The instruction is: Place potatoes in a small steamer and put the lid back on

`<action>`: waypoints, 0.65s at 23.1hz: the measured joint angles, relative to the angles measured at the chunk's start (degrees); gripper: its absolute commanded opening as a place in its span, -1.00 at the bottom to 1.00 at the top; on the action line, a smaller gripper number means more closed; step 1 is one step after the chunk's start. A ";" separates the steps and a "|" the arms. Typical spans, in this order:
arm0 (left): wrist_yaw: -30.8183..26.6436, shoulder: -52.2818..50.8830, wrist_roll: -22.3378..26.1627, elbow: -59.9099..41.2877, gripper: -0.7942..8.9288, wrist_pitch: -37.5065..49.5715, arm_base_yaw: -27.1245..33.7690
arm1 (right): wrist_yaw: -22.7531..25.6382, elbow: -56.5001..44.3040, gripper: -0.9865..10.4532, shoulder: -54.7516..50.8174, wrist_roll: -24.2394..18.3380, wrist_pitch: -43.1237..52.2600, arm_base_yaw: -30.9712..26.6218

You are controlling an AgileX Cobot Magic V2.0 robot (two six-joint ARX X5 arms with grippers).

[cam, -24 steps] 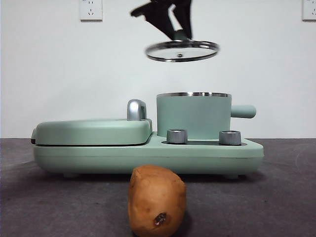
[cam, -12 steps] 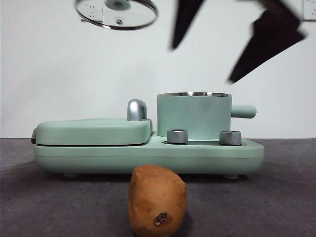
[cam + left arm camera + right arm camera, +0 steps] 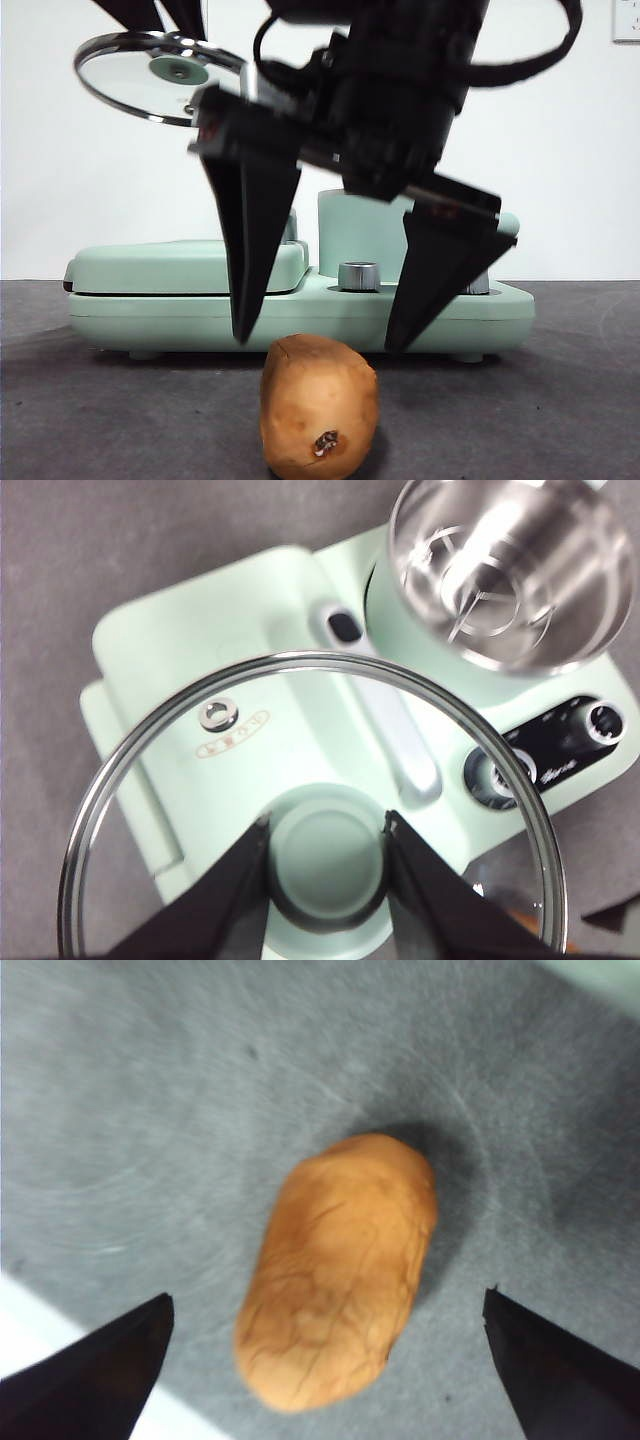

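Black and broad, the right pincer (image 3: pixel 320 345) hangs low over the grey surface (image 3: pixel 560 400), its two jaws spread wide and pointing down on either side of the potato (image 3: pixel 319 405), their tips just above it and not touching; in the right wrist view the potato (image 3: pixel 338 1270) lies on its side between the parted jaws. The left pincer (image 3: pixel 328 830) is raised high above the flat griddle (image 3: pixel 190 268), jaws clamped on the mint-green knob (image 3: pixel 328 865) of the glass lid (image 3: pixel 150 750), which hangs tilted in the air, well apart from the small steamer (image 3: pixel 345 235). The steamer's steel bowl (image 3: pixel 515 570) stands open on the mint-green base (image 3: pixel 300 315). Half a second ago the right pincer was only two blurred dark jaws near the top of the front view; it has since dropped to the potato and now hides much of the steamer. The lid has moved lower and further out over the griddle. The potato has not shifted.
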 measured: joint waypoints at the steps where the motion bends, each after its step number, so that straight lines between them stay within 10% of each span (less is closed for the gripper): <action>1: 0.00 -2.38 0.00 -3.19 -0.82 1.57 0.09 | -0.02 0.00 0.02 1.03 0.00 0.44 0.00; 15: 0.02 -14.45 0.37 -16.31 -0.82 7.23 0.70 | -2.05 0.09 -0.61 6.58 -0.02 3.21 -0.02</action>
